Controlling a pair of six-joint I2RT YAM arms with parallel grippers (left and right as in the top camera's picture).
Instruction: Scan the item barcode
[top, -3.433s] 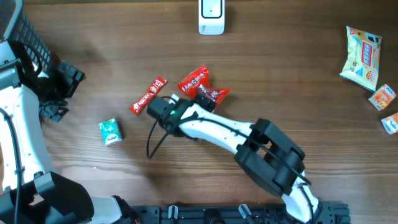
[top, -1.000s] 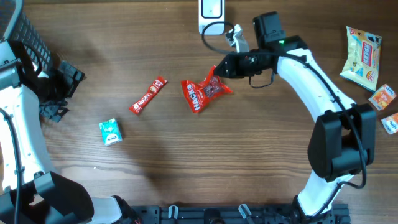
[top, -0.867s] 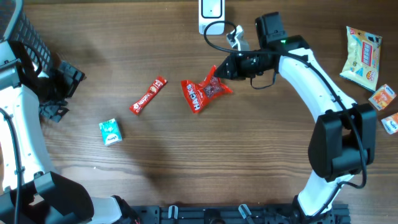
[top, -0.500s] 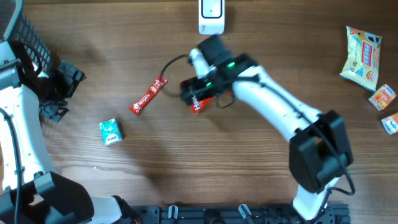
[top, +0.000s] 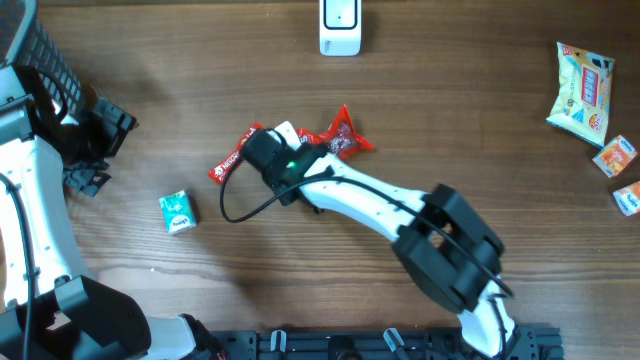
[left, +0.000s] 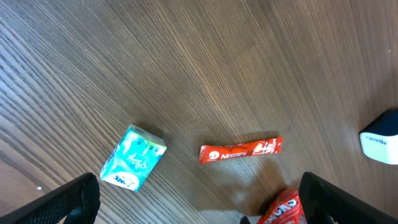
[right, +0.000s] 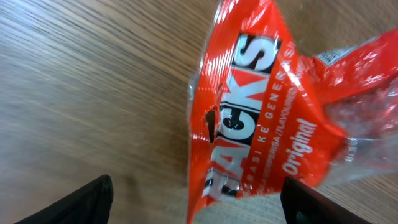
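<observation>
- The Hacks candy bag (top: 338, 140) is glossy red film, crinkled and pinched at its ends. In the right wrist view a clearer, crumpled patch shows toward 4 o'clock. It lies flat on the worktop (top: 480, 60), just toward 12 o'clock from centre.
- The scanner (top: 340, 27) is a smooth white block with rounded corners at the 12 o'clock edge. The bag lies at its 6 o'clock, well apart, with only plain wood grain between them.
- The right end effector (right: 196, 202) is open. Its dark fingers (right: 93, 198) are spread to the lower corners of its own view, and the bag lies loose on the wood beyond them. From overhead its black head sits at the bag's 9 o'clock end.
- A slim, flat red stick pack (left: 240, 150) with white lettering lies at 9 o'clock from the bag, partly under that head.
- A thin black cable (top: 232, 205) loops toward 7 o'clock from the head.
- A small teal carton (left: 133, 165), boxy with matte card faces, sits at 8 o'clock from centre, apart from the stick pack.
- The left end effector (left: 199, 208) is open and holds nothing, at the 9 o'clock edge.
- A puffy yellow snack bag (top: 583, 95) and two small orange packets (top: 614, 157) sit at the 3 o'clock edge. A broad stretch of wood separates them from the candy bag.
</observation>
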